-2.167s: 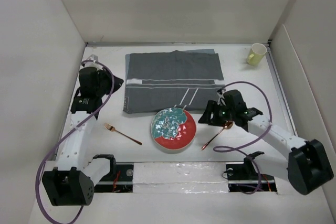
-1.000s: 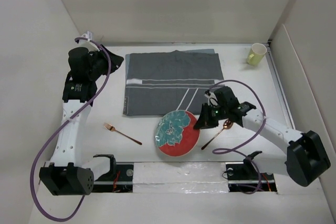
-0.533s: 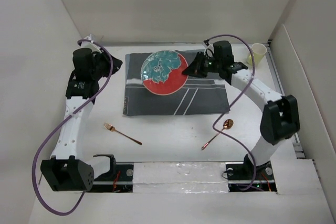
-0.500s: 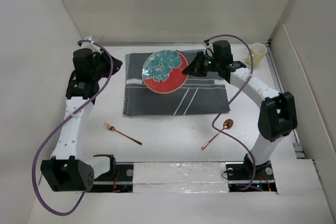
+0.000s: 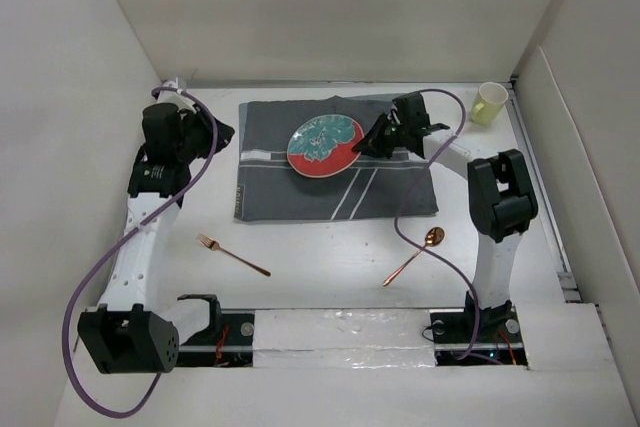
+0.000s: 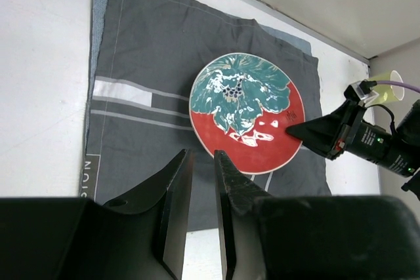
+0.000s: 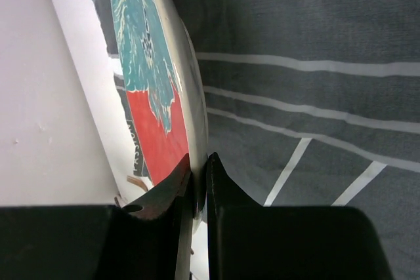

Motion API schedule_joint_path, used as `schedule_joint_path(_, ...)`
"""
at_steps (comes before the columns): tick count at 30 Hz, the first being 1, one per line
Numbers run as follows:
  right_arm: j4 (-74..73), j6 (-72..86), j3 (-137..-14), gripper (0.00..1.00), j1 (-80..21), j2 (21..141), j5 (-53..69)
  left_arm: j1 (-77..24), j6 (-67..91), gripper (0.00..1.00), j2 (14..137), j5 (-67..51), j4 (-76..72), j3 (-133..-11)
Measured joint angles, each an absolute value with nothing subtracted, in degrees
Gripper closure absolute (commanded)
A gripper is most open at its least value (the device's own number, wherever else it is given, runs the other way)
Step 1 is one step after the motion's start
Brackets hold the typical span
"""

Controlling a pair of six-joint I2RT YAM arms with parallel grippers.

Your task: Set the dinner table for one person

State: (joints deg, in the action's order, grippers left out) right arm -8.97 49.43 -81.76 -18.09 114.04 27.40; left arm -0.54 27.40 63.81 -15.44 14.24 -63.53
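My left gripper (image 6: 201,209) hangs by the far left part of the striped cloth, well left of the plate. Its 2 fingers stand close together with a narrow gap between them, and nothing is in that gap. Toward my bases a copper fork (image 5: 233,255) lies on the bare white top, apart from the cloth.

The dinner table (image 5: 320,277) is the wide white surface under everything, walled by white panels on 3 sides. On its far middle lies the dark grey placemat (image 5: 300,192) with thin white stripes, and a paler blue cloth edge shows from under its far side.

Over the far half of the placemat is the round plate (image 5: 325,145), red with a teal flower pattern. My right gripper (image 5: 365,145) reaches in from the right, and its 2 fingers are pinched narrow on the plate's right rim, 1 on the painted face and 1 underneath. I cannot tell whether the plate's underside touches the cloth.

Nearer my bases and right of centre, a copper spoon (image 5: 413,255) lies on the bare top. A pale yellow cup (image 5: 489,103) stands in the far right corner, well apart from the placemat.
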Motion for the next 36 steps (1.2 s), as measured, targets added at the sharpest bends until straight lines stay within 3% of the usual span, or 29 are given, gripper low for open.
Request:
schedule_joint_path(10, -2.92, 51.29, -72.88, 1.00, -17.72, 114.04, 27.38, -0.54, 27.27, 0.83, 63.86, -15.49, 13.37, -61.58)
schedule_joint_path(11, -2.04, 51.27, -72.75, 0.93, -17.69, 114.04, 27.46, -0.54, 27.24, 0.83, 63.88, -15.49, 13.45, -61.41)
schedule_joint_path(12, -1.98, 51.29, -72.36, 0.93, -17.69, 114.04, 27.46, -0.54, 27.22, 0.83, 63.90, -15.49, 13.50, -61.36)
schedule_joint_path(13, -1.54, 51.40, -71.88, 0.82, -17.69, 114.04, 27.46, -0.54, 27.24, 0.83, 63.90, -15.46, 13.50, -61.36)
schedule_joint_path(16, -1.28, 51.31, -70.81, 0.60, -17.65, 114.04, 27.11, -0.54, 26.94, 0.83, 63.96, -15.46, 13.32, -61.36)
schedule_joint_path(19, -3.29, 50.24, -70.41, 0.49, -17.72, 113.93, 25.82, -1.17, 25.82, 0.83, 64.60, -15.09, 13.69, -61.47)
schedule_joint_path(27, -9.47, 45.45, -70.46, 0.38, -16.75, 106.72, 23.03, -10.70, 22.81, 0.79, 68.53, -8.01, 16.62, -63.96)
schedule_joint_path(29, -10.79, 43.86, -70.74, 0.57, -15.40, 104.31, 22.52, -10.81, 22.59, 0.80, 68.58, -6.96, 16.73, -63.40)
schedule_joint_path(30, -11.40, 43.03, -70.87, 0.69, -14.52, 103.18, 22.20, -10.76, 22.48, 0.80, 68.53, -6.50, 16.80, -62.89)
schedule_joint_path(31, -12.01, 42.19, -70.91, 0.88, -13.52, 102.02, 21.58, -10.74, 22.33, 0.80, 68.53, -5.91, 16.82, -62.24)
schedule_joint_path(32, -12.71, 41.50, -70.91, 0.97, -12.47, 100.88, 20.80, -10.94, 22.22, 0.80, 68.55, -5.13, 16.97, -61.47)
schedule_joint_path(36, -14.85, 39.94, -70.87, 1.00, -6.57, 96.40, 17.17, -16.80, 21.65, 0.80, 70.54, 2.55, 19.11, -60.64)
